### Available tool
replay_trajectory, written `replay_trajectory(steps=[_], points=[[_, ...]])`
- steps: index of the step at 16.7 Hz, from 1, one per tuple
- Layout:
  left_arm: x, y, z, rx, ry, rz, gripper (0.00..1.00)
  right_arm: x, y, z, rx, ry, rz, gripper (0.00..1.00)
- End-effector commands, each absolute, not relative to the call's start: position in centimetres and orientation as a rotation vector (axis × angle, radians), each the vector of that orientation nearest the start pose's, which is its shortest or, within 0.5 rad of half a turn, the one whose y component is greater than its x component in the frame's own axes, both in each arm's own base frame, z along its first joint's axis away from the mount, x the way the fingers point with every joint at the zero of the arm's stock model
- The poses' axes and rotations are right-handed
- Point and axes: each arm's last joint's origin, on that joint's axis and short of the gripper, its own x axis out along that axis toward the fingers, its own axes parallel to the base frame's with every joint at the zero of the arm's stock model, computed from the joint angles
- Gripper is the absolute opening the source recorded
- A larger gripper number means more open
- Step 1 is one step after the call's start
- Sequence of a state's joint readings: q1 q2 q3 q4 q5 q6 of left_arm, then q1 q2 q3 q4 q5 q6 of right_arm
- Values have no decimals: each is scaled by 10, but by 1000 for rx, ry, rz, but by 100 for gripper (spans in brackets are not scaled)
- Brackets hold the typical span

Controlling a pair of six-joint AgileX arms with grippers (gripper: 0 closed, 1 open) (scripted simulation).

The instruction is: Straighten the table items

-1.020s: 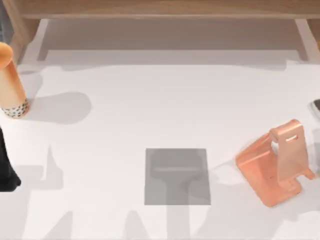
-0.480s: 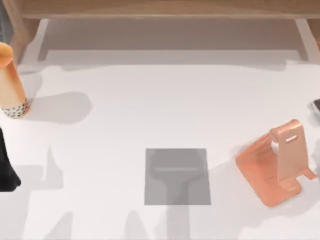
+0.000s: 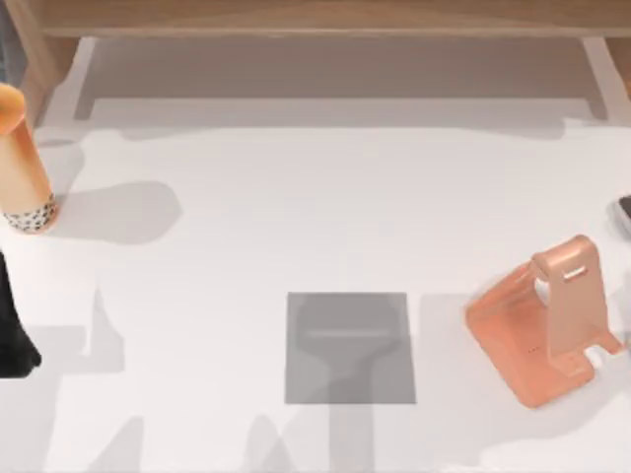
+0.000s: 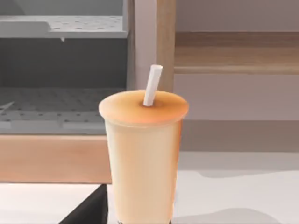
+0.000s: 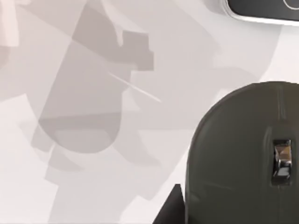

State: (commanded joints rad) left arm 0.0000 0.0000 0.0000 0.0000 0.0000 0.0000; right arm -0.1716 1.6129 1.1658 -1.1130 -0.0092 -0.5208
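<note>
The tall tan-orange cup with a speckled base stands upright at the table's far left. It also shows close up with a white straw in its lid, as the cup in the left wrist view. My left arm is at the left edge, just in front of the cup. The dark-grey mouse is held in my right gripper above the white table. Beyond it is the silver-edged smartphone. One corner of the smartphone peeks in at the top view's right edge.
A flat grey square pad lies at the front centre. A salmon-orange angled stand sits to its right. A wooden shelf runs along the back, and a grey rack stands behind the cup.
The shadows around the stand and along the front right of the table have shifted. The cup, pad and stand have not moved.
</note>
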Motion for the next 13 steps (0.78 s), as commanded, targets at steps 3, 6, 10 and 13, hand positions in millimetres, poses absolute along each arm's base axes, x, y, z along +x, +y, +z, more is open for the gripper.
replay_trajectory(steps=[3,6,10,13], points=[[106,-1,160,0,0,0,100,286,-40,219,-272,1523,260,0],[106,-1,160,0,0,0,100,303,-16,243,-269,1443,201,0],[106,-1,160,0,0,0,100,327,45,280,-194,1299,130,0],[106,-1,160,0,0,0,100,338,106,287,-101,1250,118,0]])
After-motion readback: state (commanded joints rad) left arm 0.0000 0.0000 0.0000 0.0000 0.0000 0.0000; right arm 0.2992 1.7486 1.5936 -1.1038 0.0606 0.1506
